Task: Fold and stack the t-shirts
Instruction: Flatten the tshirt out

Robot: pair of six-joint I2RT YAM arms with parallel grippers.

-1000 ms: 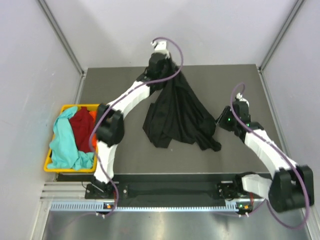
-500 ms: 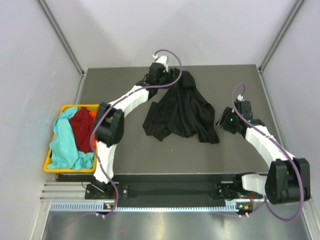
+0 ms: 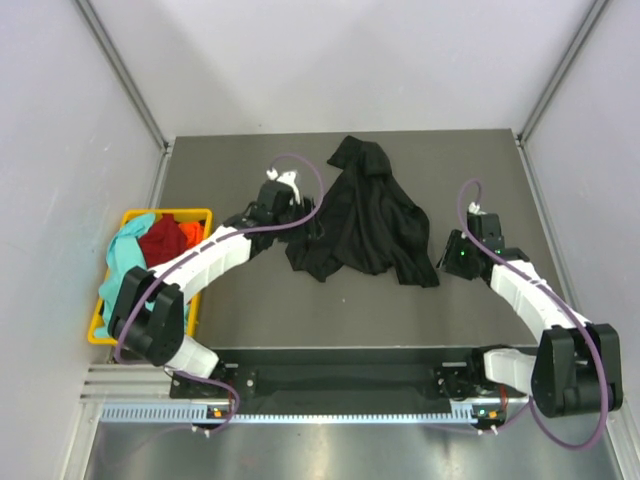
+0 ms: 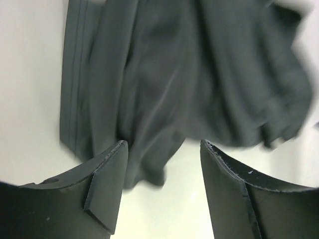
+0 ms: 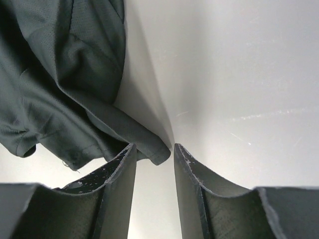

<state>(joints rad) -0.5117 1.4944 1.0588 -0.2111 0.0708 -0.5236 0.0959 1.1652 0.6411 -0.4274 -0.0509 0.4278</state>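
The black t-shirt [image 3: 365, 220] lies crumpled in a heap on the dark table, spread toward the back. My left gripper [image 3: 303, 228] is at the shirt's left edge, jaws partly open and empty; in the left wrist view the gripper [image 4: 163, 144] faces blurred black cloth [image 4: 189, 74] just ahead. My right gripper [image 3: 450, 255] sits by the shirt's right lower corner. In the right wrist view that gripper [image 5: 154, 147] is narrowly open, and a corner of the shirt [image 5: 75, 84] reaches to its tips without being pinched. Teal [image 3: 125, 275], red [image 3: 160, 240] and orange [image 3: 190, 235] t-shirts lie in the basket.
A yellow plastic basket [image 3: 200, 213] stands at the table's left edge. Grey walls enclose the table on three sides. The arm bases and a rail run along the near edge.
The left gripper opened and let go of the black t-shirt, which dropped onto the table. The left arm pulled back from the far edge toward the left. The right gripper shifted slightly nearer.
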